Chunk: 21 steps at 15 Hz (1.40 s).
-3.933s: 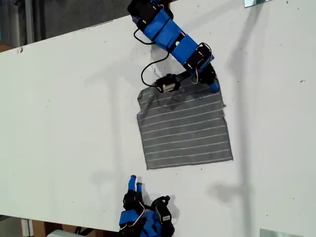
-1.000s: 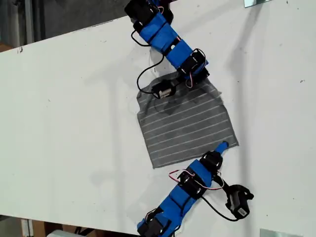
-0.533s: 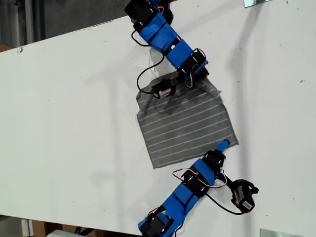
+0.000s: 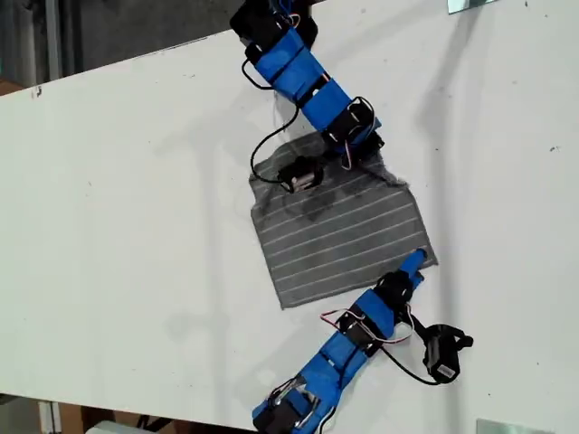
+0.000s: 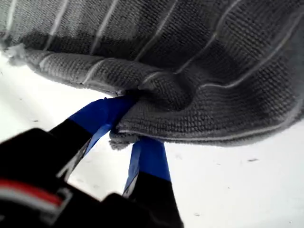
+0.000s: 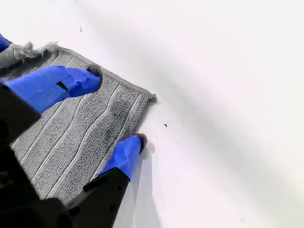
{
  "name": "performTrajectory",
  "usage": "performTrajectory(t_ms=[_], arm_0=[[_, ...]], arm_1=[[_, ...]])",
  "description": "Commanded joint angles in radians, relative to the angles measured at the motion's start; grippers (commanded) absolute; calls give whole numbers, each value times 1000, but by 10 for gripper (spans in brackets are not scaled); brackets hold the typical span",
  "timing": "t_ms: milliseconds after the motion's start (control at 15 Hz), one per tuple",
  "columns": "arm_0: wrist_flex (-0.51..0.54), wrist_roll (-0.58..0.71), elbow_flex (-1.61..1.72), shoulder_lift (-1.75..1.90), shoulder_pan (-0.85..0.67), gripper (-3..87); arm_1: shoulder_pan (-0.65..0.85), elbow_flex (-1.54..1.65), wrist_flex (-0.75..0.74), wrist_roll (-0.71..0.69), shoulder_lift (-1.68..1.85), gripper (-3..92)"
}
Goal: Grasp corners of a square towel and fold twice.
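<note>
The grey white-striped towel (image 4: 339, 240) lies flat on the white table (image 4: 136, 199). My first gripper (image 4: 375, 161) reaches in from the exterior view's top. It is shut on the towel's corner at the exterior view's upper right, where the cloth (image 5: 199, 71) bunches between the blue fingers (image 5: 102, 114) of my first gripper (image 5: 130, 121). My second gripper (image 4: 414, 264) comes from the exterior view's bottom and stands open. It (image 6: 116, 107) straddles the towel's corner (image 6: 147, 98), one finger (image 6: 71, 80) over the cloth, the other (image 6: 126, 154) on the table beside its edge.
Wrist camera modules sit on brackets beside each gripper, one (image 4: 301, 174) over the towel's top edge and one (image 4: 443, 353) above the table. Metal pieces sit at the exterior view's top right (image 4: 470, 4) and bottom right (image 4: 507, 425). The table's far edge (image 4: 109, 63) runs diagonally.
The second arm has come out from the exterior view's bottom edge to the towel's lower right corner. The first gripper has drawn the upper right corner inward, rumpling that edge.
</note>
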Motion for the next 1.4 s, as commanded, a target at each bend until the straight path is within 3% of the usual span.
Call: performTrajectory(t_ms=[0,267,400,600,733,1067,1200,1267,1333], arm_0=[[-31,-8,-5,86,-12,253],[-12,-64,21,94,-20,242],[-94,-118,118,129,-12,231],[-305,-183,290,160,-8,226],[-311,-186,298,161,-8,214],[-258,-262,316,193,2,-3],[-273,-342,383,222,21,-3],[-216,-365,396,247,32,27],[-28,-382,347,275,51,139]], arm_1=[[17,-87,8,-31,2,-1],[-2,-112,9,-38,3,-1],[-12,-169,14,-84,-5,-1],[-17,-321,17,-186,-89,-1],[-21,-331,17,-190,-95,-1],[-32,-333,51,-190,-61,-1],[-34,-334,57,-190,-51,-1],[-35,-334,61,-190,-46,-1],[-37,-334,67,-190,-38,-1]])
